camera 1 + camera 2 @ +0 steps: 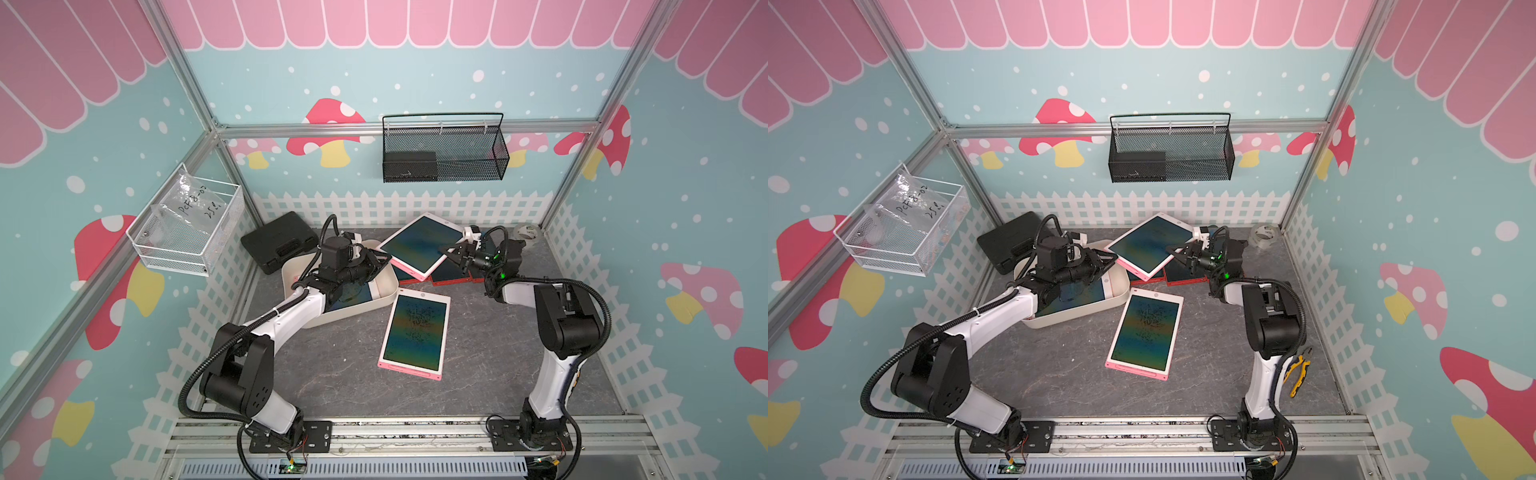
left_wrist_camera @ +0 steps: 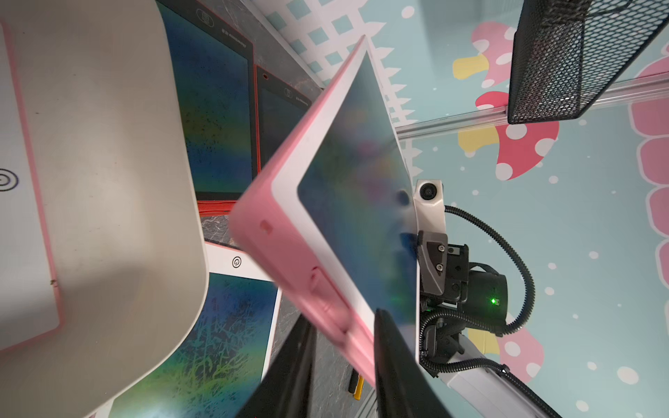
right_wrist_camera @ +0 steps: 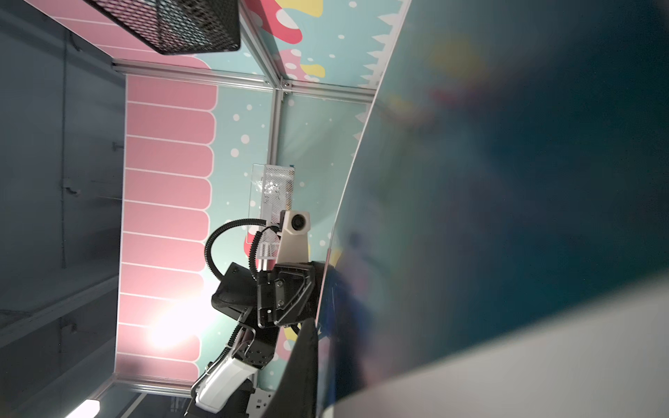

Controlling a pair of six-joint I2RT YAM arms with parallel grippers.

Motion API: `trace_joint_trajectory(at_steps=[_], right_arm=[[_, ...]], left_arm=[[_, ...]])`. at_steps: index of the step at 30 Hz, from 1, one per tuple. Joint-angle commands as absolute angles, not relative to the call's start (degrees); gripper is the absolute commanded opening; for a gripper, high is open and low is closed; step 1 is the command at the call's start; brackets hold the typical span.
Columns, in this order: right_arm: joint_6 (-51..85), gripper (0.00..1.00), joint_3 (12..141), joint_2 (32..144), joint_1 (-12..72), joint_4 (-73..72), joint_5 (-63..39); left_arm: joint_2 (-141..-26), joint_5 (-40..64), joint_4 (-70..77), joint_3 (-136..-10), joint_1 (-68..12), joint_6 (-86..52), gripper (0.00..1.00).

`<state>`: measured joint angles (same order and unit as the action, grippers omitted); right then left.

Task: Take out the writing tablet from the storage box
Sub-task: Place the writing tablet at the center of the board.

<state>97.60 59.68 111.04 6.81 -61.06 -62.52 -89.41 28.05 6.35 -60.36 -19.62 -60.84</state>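
A pink-backed writing tablet point(image 1: 419, 245) point(image 1: 1148, 245) hangs tilted above the table, to the right of the cream storage box point(image 1: 357, 309) point(image 1: 1117, 297). My right gripper point(image 1: 451, 253) point(image 1: 1177, 252) is shut on its right edge; in the right wrist view the screen point(image 3: 506, 181) fills the frame beside one finger point(image 3: 304, 362). My left gripper point(image 1: 384, 262) point(image 2: 344, 318) straddles the tablet's lower left corner point(image 2: 347, 202), open, with a gap showing on the pink back side. Another tablet point(image 1: 1084, 295) point(image 2: 21, 181) lies inside the box point(image 2: 108, 144), partly under my left arm.
A pink tablet point(image 1: 415, 330) lies flat mid-table. Three red-framed tablets point(image 1: 451, 276) sit under the raised one. A black case point(image 1: 278, 241) is behind the box, a tape roll point(image 1: 525, 232) at the back right, pliers point(image 1: 1300, 370) by the right arm. Mesh baskets point(image 1: 444, 153) point(image 1: 187, 224) hang on the walls.
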Motion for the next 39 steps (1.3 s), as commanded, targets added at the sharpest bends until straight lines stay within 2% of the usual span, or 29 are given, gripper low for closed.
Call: trace_joint_trajectory(at_steps=[1,9,13,15,18,22,29,39], right_arm=[[91.3,0.0,59.7,106.9,6.6,-54.3,-65.8],[68.2,0.0,64.9,104.5,5.0,-23.8,-67.9],[65.0,0.0,65.5,104.2,3.6,-20.8,-70.6],[58.3,0.0,66.3,103.5,2.4,-14.8,-71.5],[43.9,0.0,69.5,102.5,0.1,0.8,-73.3],[20.8,0.0,75.3,101.7,-3.2,28.0,-69.5],[13.9,0.0,67.8,94.2,-8.5,37.3,-64.1],[10.3,0.0,61.5,85.3,-14.1,46.3,-59.2]], left_arm=[[-87.1,26.7,5.3,-60.7,-17.7,-59.0,0.31],[-85.0,26.8,2.2,-59.8,-13.0,-56.2,0.32],[-84.5,26.9,-0.6,-60.2,-11.4,-53.9,0.32],[-83.9,26.5,-2.0,-60.5,-10.7,-52.6,0.32],[-83.6,26.2,-4.9,-61.5,-9.7,-49.9,0.32],[-85.6,27.8,-11.5,-66.9,-10.1,-43.1,0.33],[-93.6,29.2,-22.0,-79.5,-15.5,-32.8,0.32],[-108.7,33.8,-21.7,-90.9,-27.6,-32.1,0.3]])
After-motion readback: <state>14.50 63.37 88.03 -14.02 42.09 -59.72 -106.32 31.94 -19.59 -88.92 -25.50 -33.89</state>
